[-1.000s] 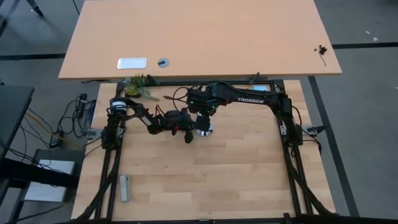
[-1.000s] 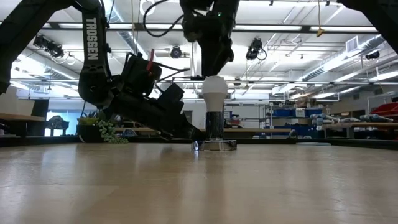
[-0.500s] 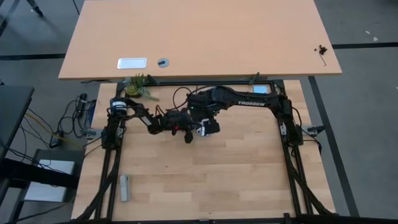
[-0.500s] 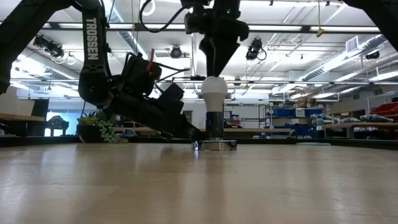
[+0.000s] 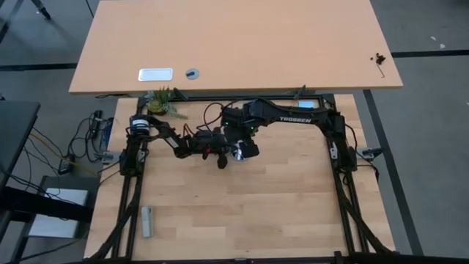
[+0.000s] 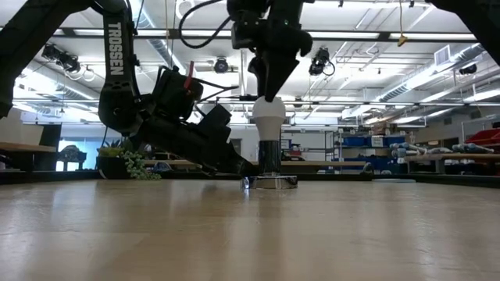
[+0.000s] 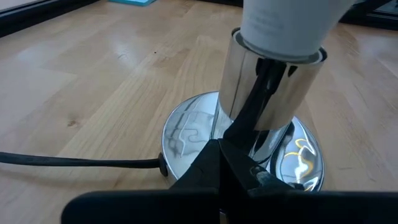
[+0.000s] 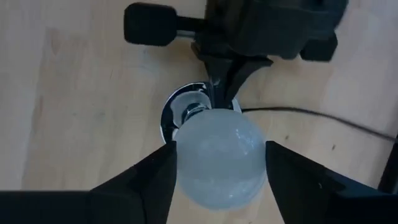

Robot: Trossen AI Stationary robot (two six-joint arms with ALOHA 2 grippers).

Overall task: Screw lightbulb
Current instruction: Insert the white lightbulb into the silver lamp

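Observation:
The frosted-white lightbulb (image 6: 270, 119) stands upright with its narrow base in the shiny silver socket (image 6: 269, 160). The socket's round base plate (image 7: 186, 130) lies on the wooden table, and a thin black cord (image 7: 74, 162) runs off from it. My right gripper (image 8: 217, 163) hangs above the bulb, pointing down, shut on its globe (image 8: 217, 155). My left gripper (image 7: 219, 146) is shut and slants down from the table's left to the foot of the socket (image 5: 236, 154). My left gripper rests its shut fingertips on the socket's base plate (image 7: 205, 134), right at the foot of the silver column (image 7: 273, 93). The fingers come slanting down from the table's left. The plate lies flat on the table. My right gripper pinches the bulb's round upper part between its two fingers (image 8: 163, 171), one on each side of the globe. The fingers come from above, pointing down. The bulb stands upright, its lower end in the socket.
A small green plant (image 5: 161, 103) stands at the far left by the frame. A grey oblong object (image 5: 147, 220) lies near the front left. A larger desk (image 5: 234, 44) stands beyond the far edge. Open wood lies in front of the socket.
My right gripper has rolled about its own downward line above the bulb and kept its place. The bulb, the socket and my left gripper have stayed where they were.

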